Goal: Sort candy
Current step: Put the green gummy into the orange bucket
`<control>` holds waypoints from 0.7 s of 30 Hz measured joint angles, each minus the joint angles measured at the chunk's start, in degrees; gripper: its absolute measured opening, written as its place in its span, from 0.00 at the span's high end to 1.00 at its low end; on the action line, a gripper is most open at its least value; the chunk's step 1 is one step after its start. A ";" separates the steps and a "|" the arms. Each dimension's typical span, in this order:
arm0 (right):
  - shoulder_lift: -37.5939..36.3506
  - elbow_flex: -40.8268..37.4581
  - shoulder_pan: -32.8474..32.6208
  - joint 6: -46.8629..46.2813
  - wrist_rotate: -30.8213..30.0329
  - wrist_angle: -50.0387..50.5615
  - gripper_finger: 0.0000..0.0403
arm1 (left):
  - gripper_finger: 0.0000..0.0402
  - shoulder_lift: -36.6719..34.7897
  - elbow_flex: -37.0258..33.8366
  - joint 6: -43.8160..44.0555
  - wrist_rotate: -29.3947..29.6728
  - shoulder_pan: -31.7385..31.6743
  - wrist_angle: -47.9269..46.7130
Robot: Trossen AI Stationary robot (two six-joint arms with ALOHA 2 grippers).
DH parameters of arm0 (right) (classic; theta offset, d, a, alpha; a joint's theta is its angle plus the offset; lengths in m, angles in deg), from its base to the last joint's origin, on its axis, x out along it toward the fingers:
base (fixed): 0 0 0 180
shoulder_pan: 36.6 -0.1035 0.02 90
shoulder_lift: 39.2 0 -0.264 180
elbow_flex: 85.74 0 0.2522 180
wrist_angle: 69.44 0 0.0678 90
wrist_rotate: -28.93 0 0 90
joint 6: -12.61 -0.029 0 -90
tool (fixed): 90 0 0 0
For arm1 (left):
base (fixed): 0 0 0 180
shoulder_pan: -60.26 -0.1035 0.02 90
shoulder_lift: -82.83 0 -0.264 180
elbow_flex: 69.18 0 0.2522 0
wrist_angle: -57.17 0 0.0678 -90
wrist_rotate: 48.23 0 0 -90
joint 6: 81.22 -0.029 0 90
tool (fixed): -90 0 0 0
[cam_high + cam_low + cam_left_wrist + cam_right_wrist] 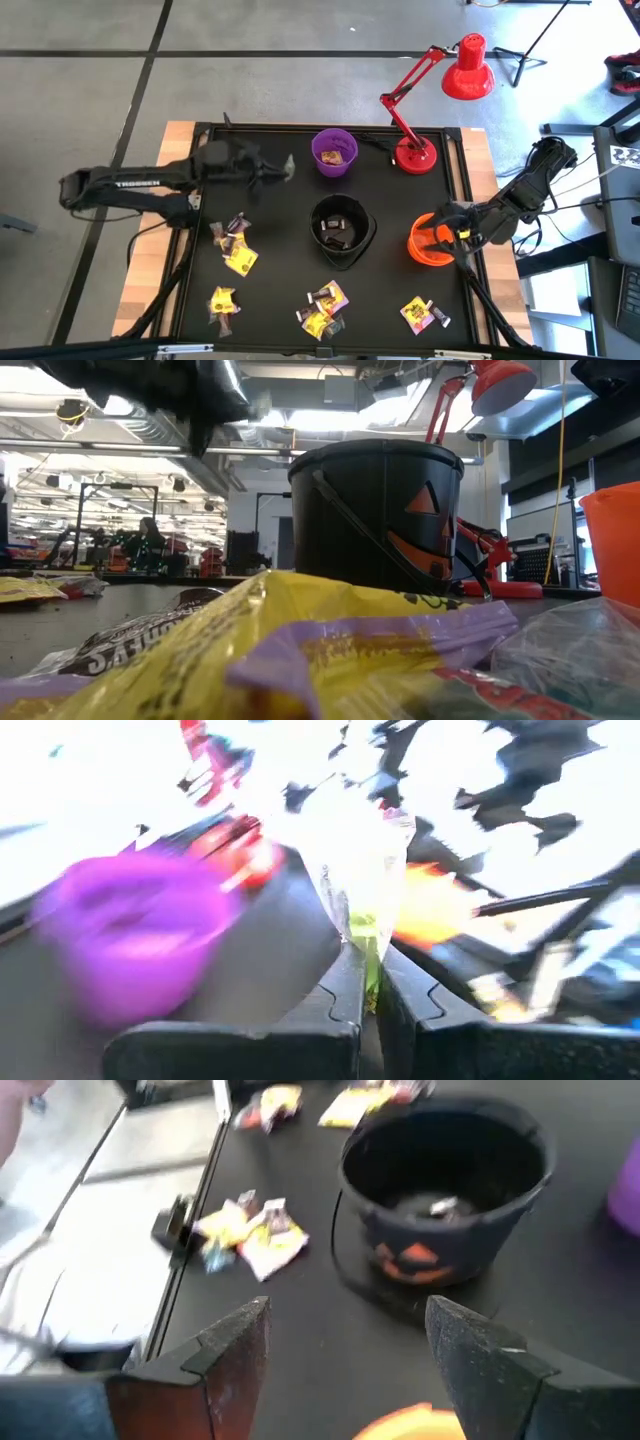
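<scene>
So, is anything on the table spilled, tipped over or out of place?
Nothing stands out. The purple bowl, black bucket and orange bowl stand upright. Loose candy lies in small heaps on the mat, as expected for sorting.

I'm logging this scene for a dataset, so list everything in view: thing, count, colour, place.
candy: many pieces, yellow and dark, in four clusters along the mat's near half
held candy: one, clear-greenish wrapper, between the left fingers
purple bowl: one, far centre
black bowl: one, mat's middle, dark candy inside
orange bowl: one, right side
desk lamp: one, red, far right
left gripper: shut on candy, beside purple bowl
right gripper: open, over orange bowl
</scene>
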 joint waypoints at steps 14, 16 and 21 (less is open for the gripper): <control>13.06 0.02 1.19 5.01 -45.12 -27.06 0.35 | 1.00 8.69 0.01 -2.46 15.25 22.27 17.66; 15.68 0.02 3.51 5.18 -45.61 -30.15 0.35 | 1.00 10.33 0.00 -3.39 15.43 23.17 20.86; 21.02 0.02 12.21 8.44 -32.75 -37.53 0.35 | 1.00 14.26 0.01 -3.98 15.49 23.76 27.67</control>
